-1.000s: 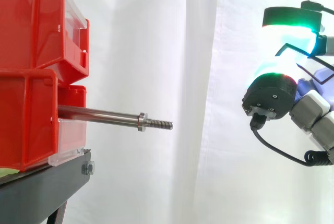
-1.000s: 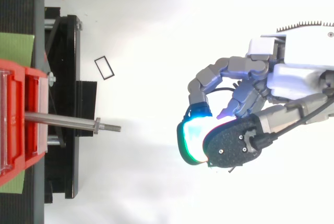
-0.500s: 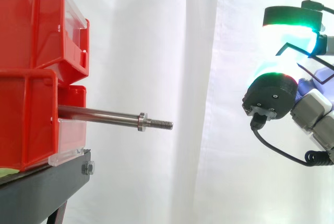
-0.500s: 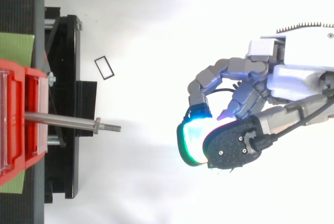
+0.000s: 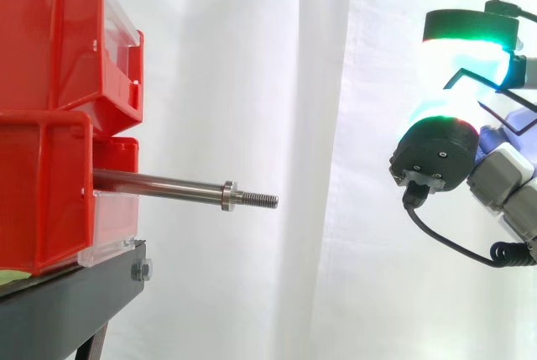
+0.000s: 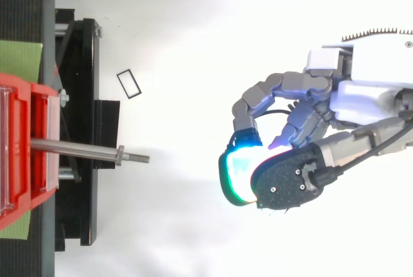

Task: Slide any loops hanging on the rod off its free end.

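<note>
A bare steel rod (image 5: pixel 168 184) sticks out level from the lower red bin (image 5: pixel 42 192), and its threaded free end (image 5: pixel 260 200) points right. Nothing hangs on it. My hand (image 5: pixel 436 154) hovers far to the right of the rod's tip, at about the same height or a little higher. Its fingers are curled, with green and cyan glowing pads pressed together. A thin black wire loop (image 5: pixel 478 77) is pinched between them. In the top view the hand (image 6: pixel 361 96) is well clear of the rod (image 6: pixel 77 150).
Two red bins are stacked on a black stand (image 5: pixel 75 301) at the left. A small black rectangular loop (image 6: pixel 131 84) lies on the white floor near the stand. The white curtain hangs behind, with open room between rod and hand.
</note>
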You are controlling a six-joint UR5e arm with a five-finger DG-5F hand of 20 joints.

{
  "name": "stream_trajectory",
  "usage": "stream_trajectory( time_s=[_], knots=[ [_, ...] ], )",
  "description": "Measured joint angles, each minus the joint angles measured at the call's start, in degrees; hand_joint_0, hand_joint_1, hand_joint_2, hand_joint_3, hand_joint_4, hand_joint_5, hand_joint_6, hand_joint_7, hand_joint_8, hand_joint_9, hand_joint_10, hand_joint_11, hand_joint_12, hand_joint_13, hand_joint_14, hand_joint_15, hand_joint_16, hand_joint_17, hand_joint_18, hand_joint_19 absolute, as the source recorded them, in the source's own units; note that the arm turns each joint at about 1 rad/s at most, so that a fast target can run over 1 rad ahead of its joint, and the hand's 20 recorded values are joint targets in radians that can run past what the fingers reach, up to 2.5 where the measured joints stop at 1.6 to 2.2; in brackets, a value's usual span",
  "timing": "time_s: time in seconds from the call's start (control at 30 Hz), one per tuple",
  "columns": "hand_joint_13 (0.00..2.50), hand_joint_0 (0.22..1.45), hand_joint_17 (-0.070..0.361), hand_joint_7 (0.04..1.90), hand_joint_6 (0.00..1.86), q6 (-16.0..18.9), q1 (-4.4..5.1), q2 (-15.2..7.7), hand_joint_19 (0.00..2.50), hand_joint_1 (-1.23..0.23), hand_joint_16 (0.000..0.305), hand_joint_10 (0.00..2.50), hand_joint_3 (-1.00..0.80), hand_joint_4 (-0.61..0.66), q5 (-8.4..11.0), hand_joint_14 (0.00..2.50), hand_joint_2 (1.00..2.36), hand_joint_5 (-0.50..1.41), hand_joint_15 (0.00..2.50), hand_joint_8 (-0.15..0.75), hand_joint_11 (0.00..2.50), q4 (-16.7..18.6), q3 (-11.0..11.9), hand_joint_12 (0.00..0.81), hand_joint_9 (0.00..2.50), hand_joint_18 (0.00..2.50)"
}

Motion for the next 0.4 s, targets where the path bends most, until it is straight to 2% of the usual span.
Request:
stream_trajectory(
  time_s=[0.4],
  knots=[
    [1.17, 0.61, 0.113, 1.11, 0.93, 0.0, 0.01, 0.0, 0.44, -0.71, 0.05, 0.02, -0.06, -0.02, 0.0, 0.01, 1.02, -0.14, 0.34, 0.358, 0.58, 0.0, 0.0, 0.328, 1.12, 1.15]
  ],
)
